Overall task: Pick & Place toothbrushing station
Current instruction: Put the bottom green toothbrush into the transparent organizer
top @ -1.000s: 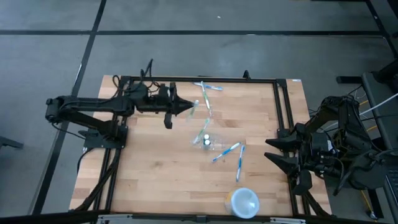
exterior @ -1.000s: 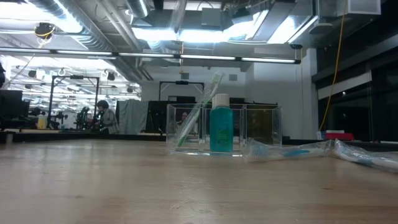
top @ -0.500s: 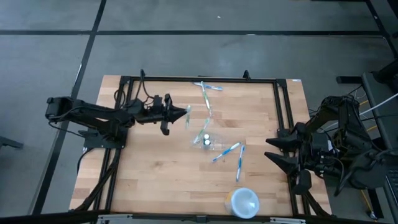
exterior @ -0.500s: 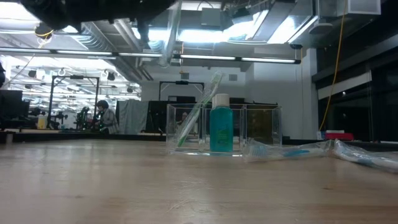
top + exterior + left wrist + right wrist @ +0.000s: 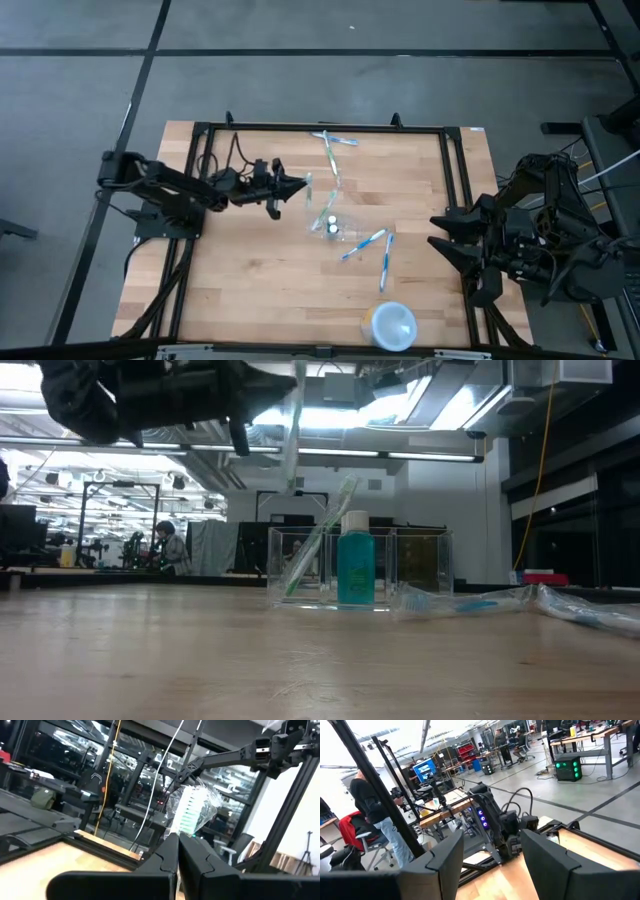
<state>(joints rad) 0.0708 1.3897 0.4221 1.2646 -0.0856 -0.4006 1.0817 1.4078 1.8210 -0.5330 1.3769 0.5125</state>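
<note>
floor: grey | ceiling lights | distant desks | wooden table

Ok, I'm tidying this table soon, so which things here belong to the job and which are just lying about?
Job: clear holder, teal bottle inside; wrapped toothbrush gripped in the left pincer; probably the loose toothbrushes too.
Lying about, probably: white cup; right pincer, open, off to the side.

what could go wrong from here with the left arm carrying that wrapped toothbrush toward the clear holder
The left gripper pinches only one end of the wrapped toothbrush, so it might swing or slip out. The clear holder already contains a green toothbrush and a teal bottle; lowering the new brush in could knock them or nudge the holder. Loose toothbrushes lie close beside it and could be bumped.
</note>
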